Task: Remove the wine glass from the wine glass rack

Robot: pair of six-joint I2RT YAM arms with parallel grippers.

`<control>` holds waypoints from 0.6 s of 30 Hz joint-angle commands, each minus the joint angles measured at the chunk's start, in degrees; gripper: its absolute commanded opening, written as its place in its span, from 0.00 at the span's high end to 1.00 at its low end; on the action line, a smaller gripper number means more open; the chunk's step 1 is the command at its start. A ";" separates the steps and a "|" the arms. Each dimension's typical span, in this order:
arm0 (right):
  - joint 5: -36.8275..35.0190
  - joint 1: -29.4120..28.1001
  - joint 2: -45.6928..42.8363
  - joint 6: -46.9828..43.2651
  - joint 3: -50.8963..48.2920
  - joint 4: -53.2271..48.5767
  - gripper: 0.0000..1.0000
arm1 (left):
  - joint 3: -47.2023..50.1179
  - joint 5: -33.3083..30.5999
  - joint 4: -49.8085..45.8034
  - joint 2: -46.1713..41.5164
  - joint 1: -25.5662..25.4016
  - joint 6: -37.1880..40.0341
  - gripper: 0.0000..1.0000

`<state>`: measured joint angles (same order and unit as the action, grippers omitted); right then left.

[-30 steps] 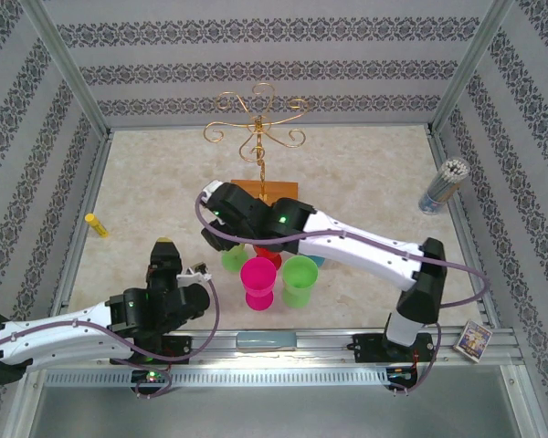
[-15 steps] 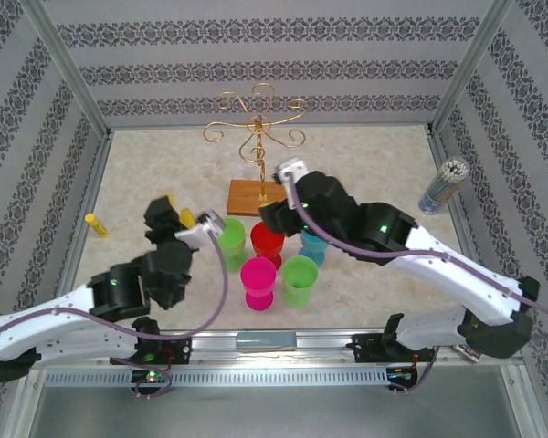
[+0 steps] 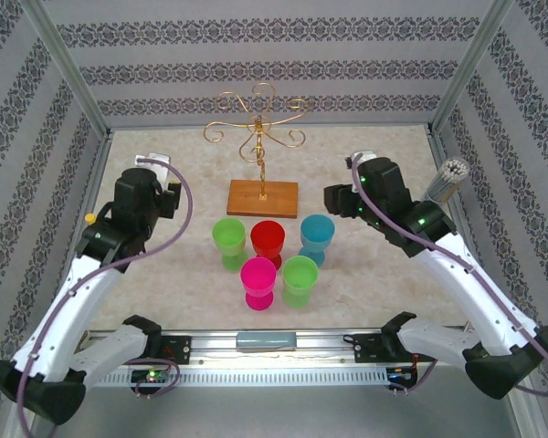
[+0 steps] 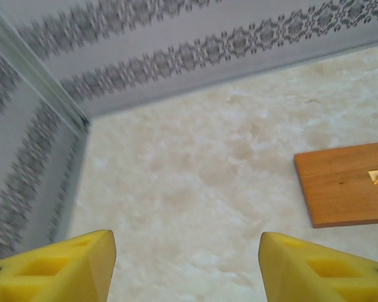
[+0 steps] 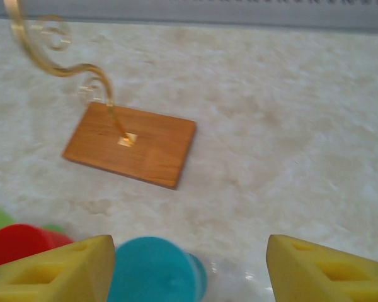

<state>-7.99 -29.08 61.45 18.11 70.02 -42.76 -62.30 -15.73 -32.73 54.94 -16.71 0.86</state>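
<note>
Looking down from above, I see the wine glass rack (image 3: 258, 144) at the far middle of the table (image 3: 406, 156). Its gold stem stands upright and its scroll arms fan out at the top. I can make out nothing hanging from those arms. Its wooden base (image 3: 263, 198) lies flat, long side running left to right.

Just in front of the base, five coloured wine glasses stand upright with their mouths up. The red wine glass (image 3: 267, 240) and blue wine glass (image 3: 317, 234) are closest to the base. The light green wine glass (image 3: 228, 239), pink wine glass (image 3: 258, 276) and green wine glass (image 3: 300, 274) complete the group. Judging by this, the unloading looks done.

The rack sits between my two arms. From the left gripper (image 4: 186, 264) it lies ahead and to the right. From the right gripper (image 5: 189, 267) it lies ahead and to the left, and that side seems slightly nearer.

Both sets of yellow fingers, left (image 4: 63, 267) and right (image 5: 57, 267), are spread wide with nothing between them.
</note>
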 commanded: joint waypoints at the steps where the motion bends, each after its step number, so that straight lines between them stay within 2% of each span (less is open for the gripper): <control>1: 6.41 7.15 -1.66 -0.73 -3.23 2.57 0.35 | 0.82 15.50 4.77 1.82 6.24 -10.01 0.37; 4: 5.15 12.07 -1.38 -2.46 -6.70 5.33 0.34 | 3.58 20.92 10.54 4.73 12.77 -13.80 0.36; 8: 5.19 17.71 -0.55 -3.87 -12.08 11.42 0.29 | 8.37 21.89 18.35 7.19 17.42 -16.33 0.29; 9: 6.02 19.22 -0.36 -3.95 -13.56 13.21 0.27 | 8.83 21.95 19.40 7.90 17.95 -16.12 0.27; 10: 6.67 20.62 -0.15 -4.19 -15.12 15.25 0.16 | 8.95 21.01 19.83 8.82 18.11 -15.45 0.22; 11: 6.97 21.78 0.01 -4.51 -16.63 17.29 0.04 | 8.84 19.79 20.01 9.89 18.13 -14.81 0.11; 13: 6.39 23.45 0.45 -5.41 -19.54 21.35 0.02 | 9.19 18.27 21.17 11.30 18.12 -13.88 0.01; 18: 3.92 26.37 3.82 -7.95 -25.95 31.42 0.02 | 13.85 14.28 28.04 11.66 18.29 -12.80 0.00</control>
<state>-2.76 -3.73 63.88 12.64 46.46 -20.45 -50.65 1.17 -11.84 67.02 0.89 -12.47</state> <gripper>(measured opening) 0.977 0.997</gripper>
